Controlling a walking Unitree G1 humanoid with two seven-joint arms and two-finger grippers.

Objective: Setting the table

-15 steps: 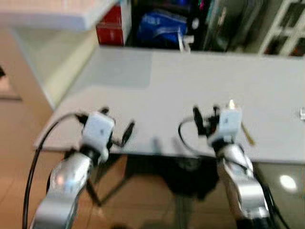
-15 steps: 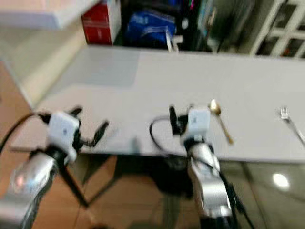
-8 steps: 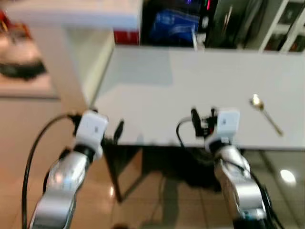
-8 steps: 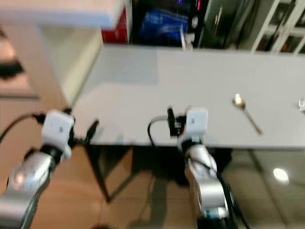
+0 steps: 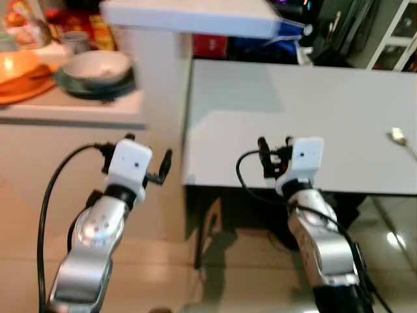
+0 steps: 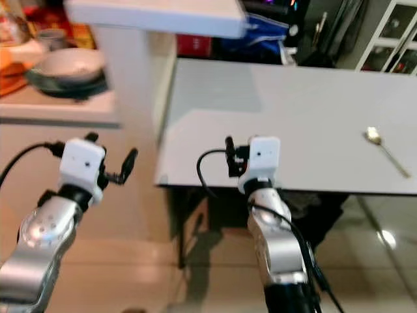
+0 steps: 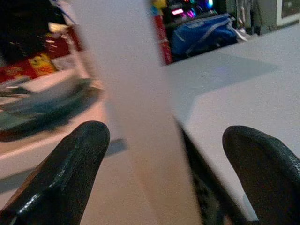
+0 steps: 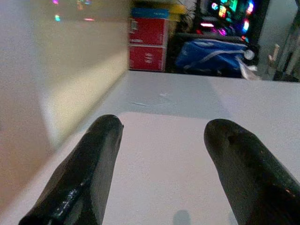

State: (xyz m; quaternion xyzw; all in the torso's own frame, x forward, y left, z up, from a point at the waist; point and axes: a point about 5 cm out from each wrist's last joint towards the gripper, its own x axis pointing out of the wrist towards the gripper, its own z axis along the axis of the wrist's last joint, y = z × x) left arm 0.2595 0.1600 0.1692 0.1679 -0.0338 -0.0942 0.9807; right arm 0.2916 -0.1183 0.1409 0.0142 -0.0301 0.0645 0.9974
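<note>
A gold spoon (image 6: 384, 149) lies on the white table (image 5: 313, 104) near its right side. To the left, a counter (image 5: 71, 112) carries a pale bowl (image 5: 98, 64) on a dark plate (image 5: 98, 83), an orange plate (image 5: 23, 78) and a cup (image 5: 75, 42). My left gripper (image 5: 138, 156) hangs open over the floor in front of the counter, holding nothing. Its fingertips (image 7: 79, 159) frame a white pillar (image 7: 126, 93). My right gripper (image 8: 164, 136) is open and empty, held low over the table's near left corner.
The white pillar (image 5: 159, 85) stands between counter and table under a white overhang (image 5: 189, 16). Red boxes (image 8: 150, 44) and a blue bag (image 8: 213, 51) sit behind the table. A white cabinet (image 6: 397, 32) is at the back right. Tiled floor (image 5: 215, 261) lies below.
The camera has swung left: the counter with its dishes has come into view and the spoon has slid to the right edge. Both arms keep their pose, fingers open.
</note>
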